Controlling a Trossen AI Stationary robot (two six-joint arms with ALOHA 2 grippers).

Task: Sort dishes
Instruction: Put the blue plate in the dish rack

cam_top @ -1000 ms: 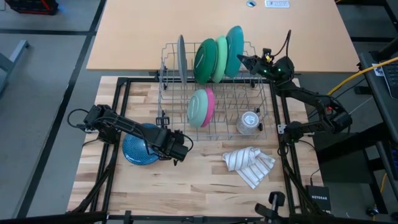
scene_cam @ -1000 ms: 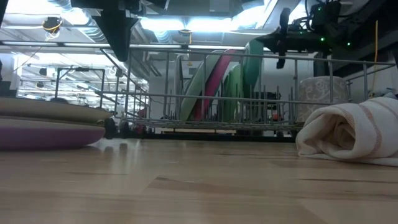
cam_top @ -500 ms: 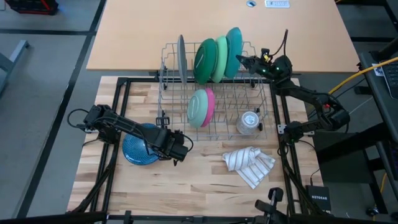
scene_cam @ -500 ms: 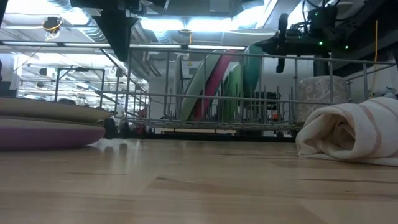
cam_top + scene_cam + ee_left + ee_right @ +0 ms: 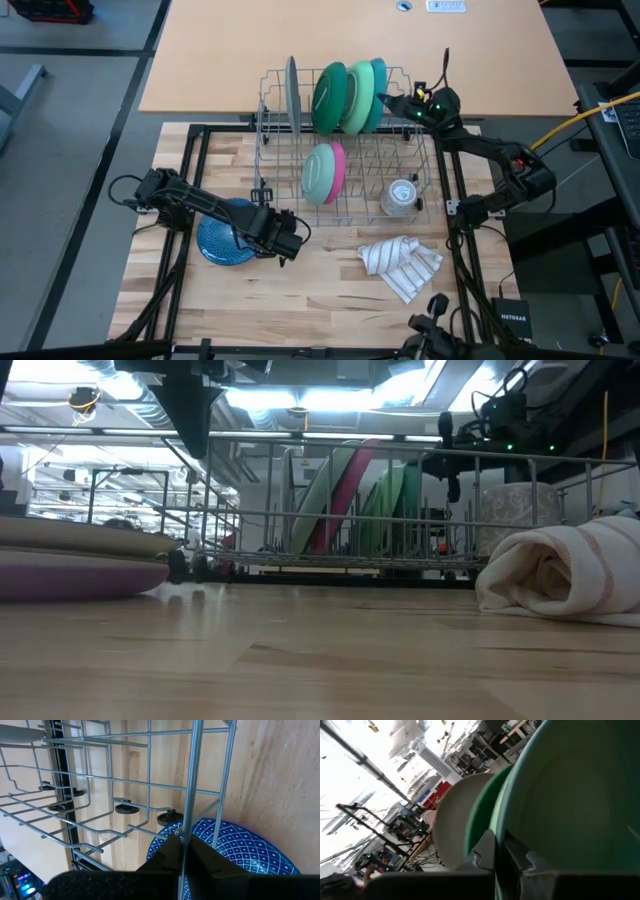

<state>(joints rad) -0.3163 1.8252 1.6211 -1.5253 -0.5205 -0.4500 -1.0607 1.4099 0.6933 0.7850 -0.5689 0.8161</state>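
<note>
Standing in the rack (image 5: 345, 205) are six dishes; right gripper (image 5: 385, 99), closed, is touching the teal plate (image 5: 376, 88); left gripper (image 5: 296, 238), closed, is hovering empty over the blue plate.

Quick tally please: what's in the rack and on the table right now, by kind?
Dishes standing in the rack: 6 (grey, dark green, light green, teal, pale green, pink)
Blue plate on the table: 1
Purple plate under the blue plate: 1
Glass cup in the rack: 1
Striped cloth: 1
Total: 10
</note>
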